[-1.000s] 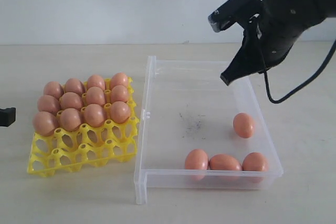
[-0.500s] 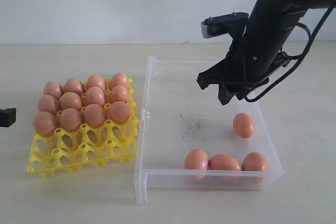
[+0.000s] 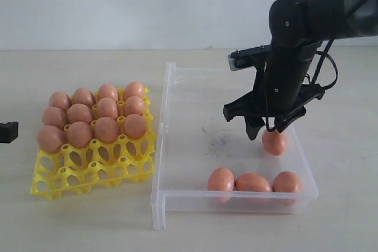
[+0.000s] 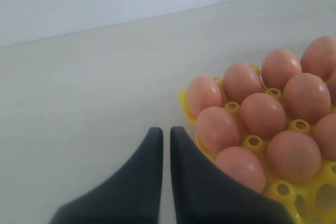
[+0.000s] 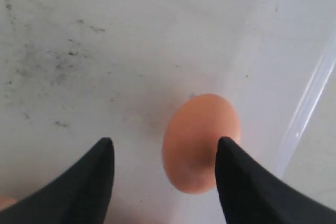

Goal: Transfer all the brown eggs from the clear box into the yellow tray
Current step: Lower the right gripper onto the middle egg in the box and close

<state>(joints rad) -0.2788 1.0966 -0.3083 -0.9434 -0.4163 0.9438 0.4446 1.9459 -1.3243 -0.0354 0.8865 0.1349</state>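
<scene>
Brown and matte, four eggs (image 3: 253,182) in the box (image 3: 195,163): three in a row along the front wall, side by side, and a lone egg (image 3: 274,143) farther back, close to the right wall. Faint dark specks (image 5: 47,61) on the clear floor beside it.

Above that lone egg, the right fingers (image 5: 233,177): part open, not yet down around it. In the right wrist view, one finger overlapping the edge of the shell, touching or just short of it, impossible to tell which; the other well clear. Not closed on the egg.

Just beside the box's left wall, the yellow tray (image 3: 88,172), flat on the bench (image 3: 88,222). Twelve more eggs seated in its three back rows, four to a row; open yellow cups in the front rows.

At the tray's far side from the box, the left fingers (image 4: 152,156): pressed together with only a thin slit between them, holding nothing, well above the bench next to a tray corner. From the exterior view, only a dark stub of them at the left edge, well apart from the box.
</scene>
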